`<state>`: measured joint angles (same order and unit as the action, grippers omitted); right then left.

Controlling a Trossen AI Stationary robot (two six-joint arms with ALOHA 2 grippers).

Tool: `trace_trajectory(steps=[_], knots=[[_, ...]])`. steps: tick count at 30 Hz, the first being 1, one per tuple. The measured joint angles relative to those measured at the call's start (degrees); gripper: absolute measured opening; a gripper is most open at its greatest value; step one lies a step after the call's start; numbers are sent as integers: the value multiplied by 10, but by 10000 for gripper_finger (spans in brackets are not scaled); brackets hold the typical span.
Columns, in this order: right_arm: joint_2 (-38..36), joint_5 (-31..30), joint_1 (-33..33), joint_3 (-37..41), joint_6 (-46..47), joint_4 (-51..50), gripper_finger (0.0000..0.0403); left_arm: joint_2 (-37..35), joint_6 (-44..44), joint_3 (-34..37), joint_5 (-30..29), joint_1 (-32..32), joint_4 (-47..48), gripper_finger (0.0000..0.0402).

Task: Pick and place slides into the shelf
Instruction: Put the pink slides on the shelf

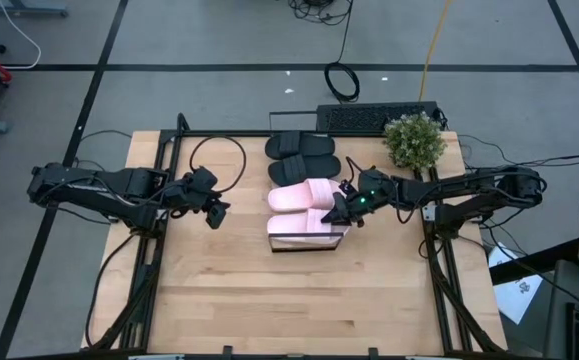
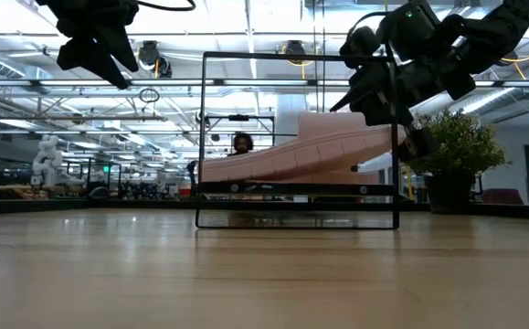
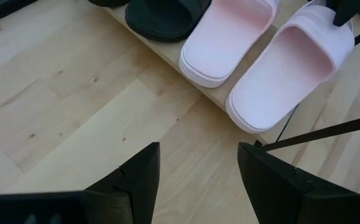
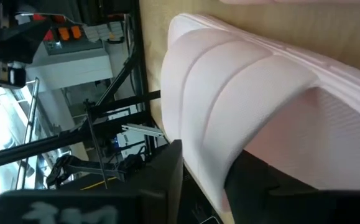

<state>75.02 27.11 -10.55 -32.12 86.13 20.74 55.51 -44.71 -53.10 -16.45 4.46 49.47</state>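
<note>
Foam-soft and light, I'd judge the pink slide (image 1: pixel 307 218): my right gripper (image 1: pixel 341 212) straddles its strap edge on the shelf (image 1: pixel 309 243), fingers part-open; whether it grips I can't tell. Left gripper (image 1: pixel 212 210) hovers half open.

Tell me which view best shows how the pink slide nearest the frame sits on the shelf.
Left wrist view: the pink slide overhangs the shelf edge, most of its outline visible. High view shows it small, the right gripper at its end. Low view gives its tilted side; right wrist only its strap.
</note>
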Motion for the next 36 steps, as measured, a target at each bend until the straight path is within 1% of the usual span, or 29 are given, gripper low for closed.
trace_trajectory(steps=[3, 6, 20, 31, 36], knots=[[0, 0, 0, 0, 8, 2, 110, 0, 0, 0, 0, 0, 0, 209], [0, 0, 0, 0, 19, 4, 116, 0, 4, 0, 0, 0, 0, 209], [-7, 17, 0, 0, 58, 11, 110, 0, 25, 0, 0, 0, 0, 209], [-40, 16, 1, 0, 68, -44, 110, 0, 30, 0, 0, 0, 0, 209], [-41, 30, 5, 0, 77, -44, 110, 0, 30, 0, -1, 0, 0, 209]])
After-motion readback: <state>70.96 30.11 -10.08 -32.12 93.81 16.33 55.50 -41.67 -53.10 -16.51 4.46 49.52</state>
